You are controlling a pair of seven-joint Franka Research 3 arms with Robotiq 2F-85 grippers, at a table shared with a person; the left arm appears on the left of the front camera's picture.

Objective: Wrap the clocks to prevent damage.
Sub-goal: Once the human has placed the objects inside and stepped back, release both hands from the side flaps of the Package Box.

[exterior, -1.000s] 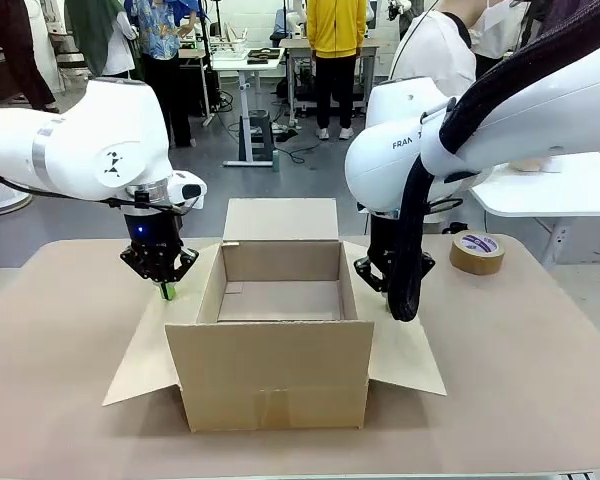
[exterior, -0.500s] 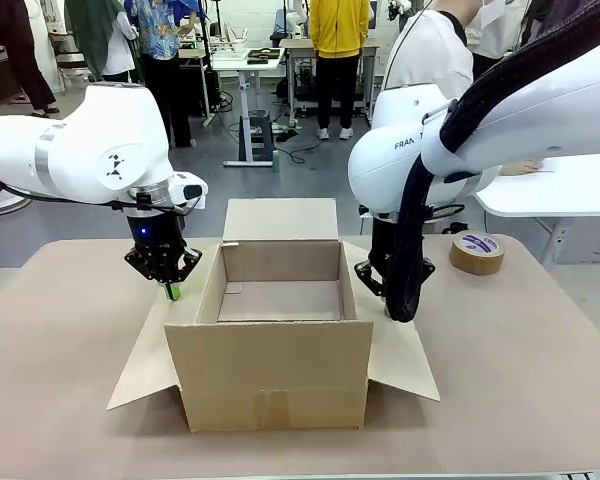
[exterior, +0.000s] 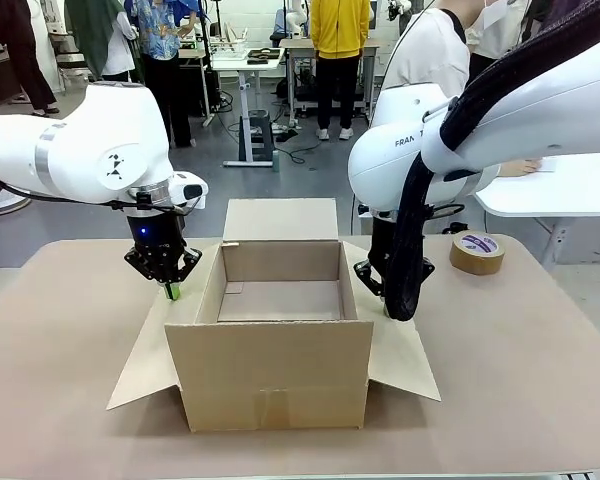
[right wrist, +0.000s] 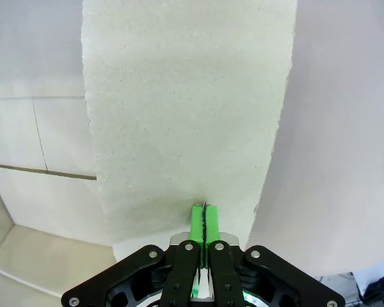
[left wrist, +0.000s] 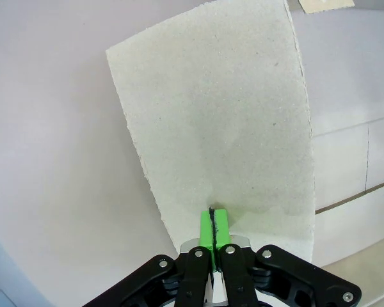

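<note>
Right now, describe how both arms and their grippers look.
Both arms are glossy white with rounded joints. The left arm bears a small black emblem and a blue light at the wrist; the right arm shows black FRAN lettering and a black braided cable sleeve. The left gripper and right gripper are black, bolted linkages with green pads.

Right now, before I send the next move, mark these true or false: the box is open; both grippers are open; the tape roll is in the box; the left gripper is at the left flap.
1. The box is open, flaps spread out. True.
2. Both grippers are open. False: the left gripper and the right gripper are shut, pads together.
3. The tape roll is in the box. False: it lies on the table, to the right of the box.
4. The left gripper is at the left flap. True.
</note>
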